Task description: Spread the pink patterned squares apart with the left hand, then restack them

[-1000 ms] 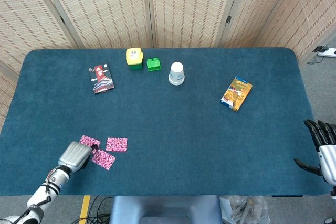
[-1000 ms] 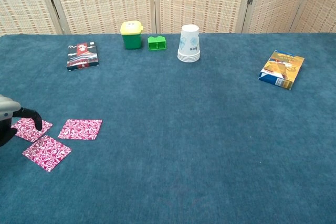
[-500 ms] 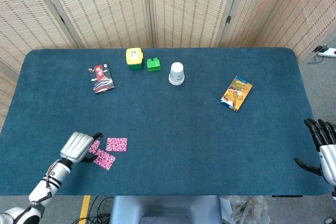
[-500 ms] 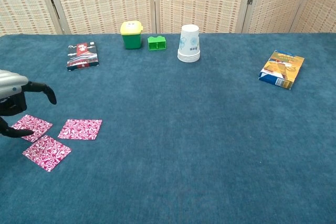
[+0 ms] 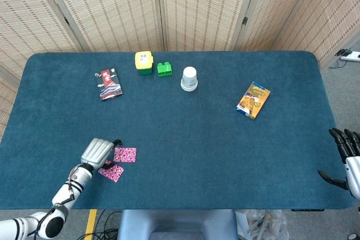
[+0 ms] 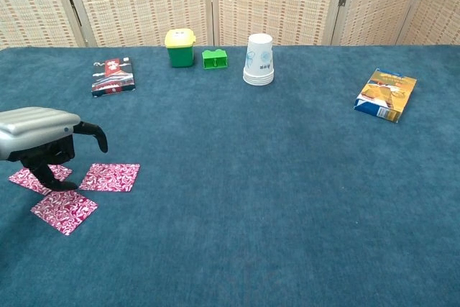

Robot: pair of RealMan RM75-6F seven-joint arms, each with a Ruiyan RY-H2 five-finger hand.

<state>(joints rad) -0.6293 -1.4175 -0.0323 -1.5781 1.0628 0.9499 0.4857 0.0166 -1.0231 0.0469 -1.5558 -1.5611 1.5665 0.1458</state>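
Three pink patterned squares lie apart near the table's front left. In the chest view one square (image 6: 109,177) lies right of my left hand (image 6: 43,141), one (image 6: 64,209) in front of it, and one (image 6: 36,177) is partly hidden beneath it. The hand hovers over them with fingers bent downward, and one fingertip (image 6: 57,185) reaches the cloth between the squares. It holds nothing. The head view shows my left hand (image 5: 97,151) beside two squares (image 5: 125,154) (image 5: 112,171); the third is covered. My right hand (image 5: 346,158) stays at the table's right edge, fingers apart and empty.
Along the far side stand a red packet (image 6: 113,77), a yellow-lidded green bin (image 6: 180,47), a green block (image 6: 213,59) and stacked white cups (image 6: 259,59). An orange snack packet (image 6: 386,94) lies at the right. The blue table cloth (image 6: 251,177) spreads across the middle.
My left hand has moved right from the table's left front edge to above the squares. The leftmost square has shifted slightly. The right hand is still.
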